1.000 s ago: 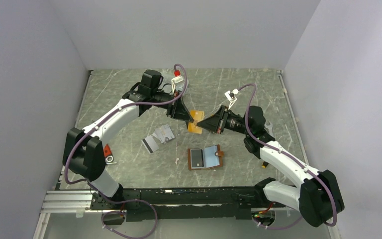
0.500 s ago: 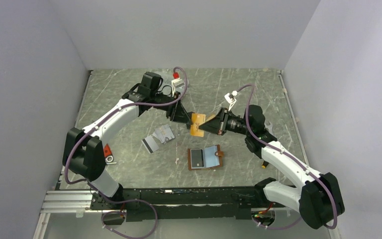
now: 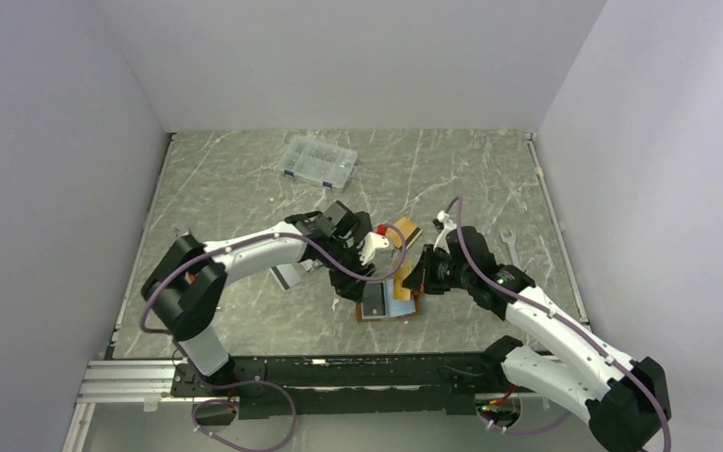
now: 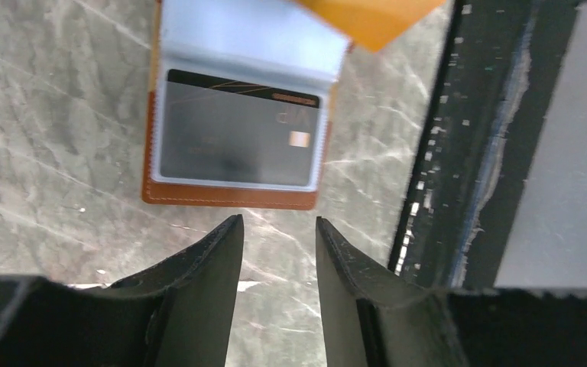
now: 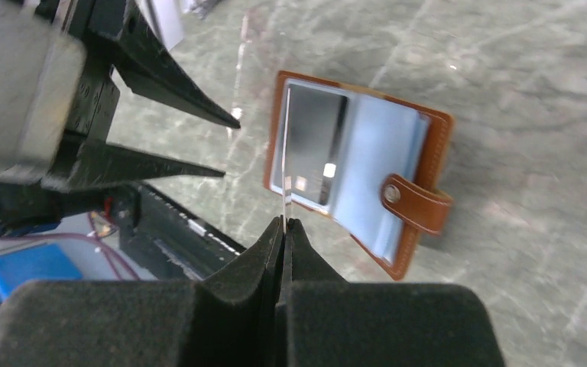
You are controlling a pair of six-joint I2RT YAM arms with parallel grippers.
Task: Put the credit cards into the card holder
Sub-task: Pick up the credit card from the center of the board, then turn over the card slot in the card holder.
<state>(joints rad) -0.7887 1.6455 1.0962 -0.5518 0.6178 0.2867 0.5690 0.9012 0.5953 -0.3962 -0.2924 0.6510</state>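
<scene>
A dark card is already sleeved. The right end effector clamps the orange card, with the card holder beneath it. The left end effector is released.

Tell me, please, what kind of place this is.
Probably a robotics lab cell: plain grey walls enclose a marble-patterned table, a left arm and a right arm are bolted at its near edge, and a card holder lies staged there.

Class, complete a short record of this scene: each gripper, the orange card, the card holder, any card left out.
left gripper: open, empty, near the card holder
right gripper: shut on the orange card
orange card: held above the table, not yet sleeved
card holder: lying open, a dark card in one sleeve
grey card: lying on the table
</scene>
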